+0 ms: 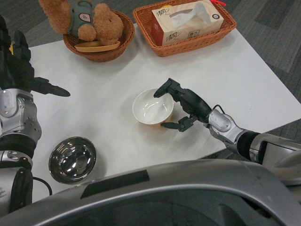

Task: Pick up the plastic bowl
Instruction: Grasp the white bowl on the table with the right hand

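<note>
Both forearms were silver metal with rounded, jointed casings. The right robot hand (184,107) was black, with slim segmented fingers, and a thin black cable looped over its silver wrist. The left robot hand (19,70) was black too, showing a small yellow mark beside its upper fingers.

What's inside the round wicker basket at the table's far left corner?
The round wicker basket holds a brown teddy bear in a grey-green top, lying over a flat yellow item of which only an edge shows. The basket's floor is covered.
</note>
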You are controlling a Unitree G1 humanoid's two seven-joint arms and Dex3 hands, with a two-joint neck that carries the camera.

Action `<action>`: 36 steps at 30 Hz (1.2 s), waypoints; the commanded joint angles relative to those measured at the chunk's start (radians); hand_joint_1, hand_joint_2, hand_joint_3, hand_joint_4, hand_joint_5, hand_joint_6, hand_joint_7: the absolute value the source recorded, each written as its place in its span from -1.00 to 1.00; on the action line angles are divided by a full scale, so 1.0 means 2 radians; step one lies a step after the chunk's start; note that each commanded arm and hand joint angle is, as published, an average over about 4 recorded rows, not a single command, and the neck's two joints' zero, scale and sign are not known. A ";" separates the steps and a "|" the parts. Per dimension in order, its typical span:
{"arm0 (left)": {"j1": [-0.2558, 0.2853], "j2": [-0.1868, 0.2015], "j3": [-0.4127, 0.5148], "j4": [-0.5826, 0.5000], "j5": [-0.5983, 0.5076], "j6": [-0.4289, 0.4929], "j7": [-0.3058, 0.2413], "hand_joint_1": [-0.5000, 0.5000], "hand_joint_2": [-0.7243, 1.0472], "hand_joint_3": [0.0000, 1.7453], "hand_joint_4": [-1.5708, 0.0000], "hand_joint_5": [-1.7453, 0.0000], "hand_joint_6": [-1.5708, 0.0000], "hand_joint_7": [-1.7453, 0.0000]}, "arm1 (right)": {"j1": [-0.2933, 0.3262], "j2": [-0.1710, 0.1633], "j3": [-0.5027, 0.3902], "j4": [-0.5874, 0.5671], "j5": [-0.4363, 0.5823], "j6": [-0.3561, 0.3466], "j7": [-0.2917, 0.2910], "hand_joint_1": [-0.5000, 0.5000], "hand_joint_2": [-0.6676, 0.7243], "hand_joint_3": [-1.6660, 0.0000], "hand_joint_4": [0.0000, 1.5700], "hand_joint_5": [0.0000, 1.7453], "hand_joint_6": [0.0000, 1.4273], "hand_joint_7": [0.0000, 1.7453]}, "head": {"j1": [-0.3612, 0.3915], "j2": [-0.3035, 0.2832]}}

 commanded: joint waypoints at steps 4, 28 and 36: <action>0.007 0.005 0.000 -0.002 -0.003 0.003 -0.001 -1.00 -0.70 -1.00 1.00 1.00 1.00 1.00 | 0.002 0.010 -0.040 -0.026 0.025 -0.018 -0.002 -0.83 -0.82 -0.62 -0.64 1.00 -1.00 0.68 | 0.000 0.016; 0.045 -0.024 0.010 -0.066 -0.007 -0.019 0.003 -1.00 -0.70 -1.00 1.00 1.00 1.00 1.00 | -0.037 -0.026 -0.178 -0.135 0.000 -0.007 -0.015 -0.83 -0.82 -0.71 -0.46 1.00 -1.00 0.76 | 0.012 0.292; 0.055 -0.029 0.011 -0.074 -0.007 -0.029 0.005 -1.00 -0.70 -1.00 1.00 1.00 1.00 1.00 | -0.047 -0.033 -0.175 -0.134 0.003 -0.007 -0.023 -0.83 -0.86 -0.81 -0.37 1.00 -1.00 0.76 | 0.015 0.318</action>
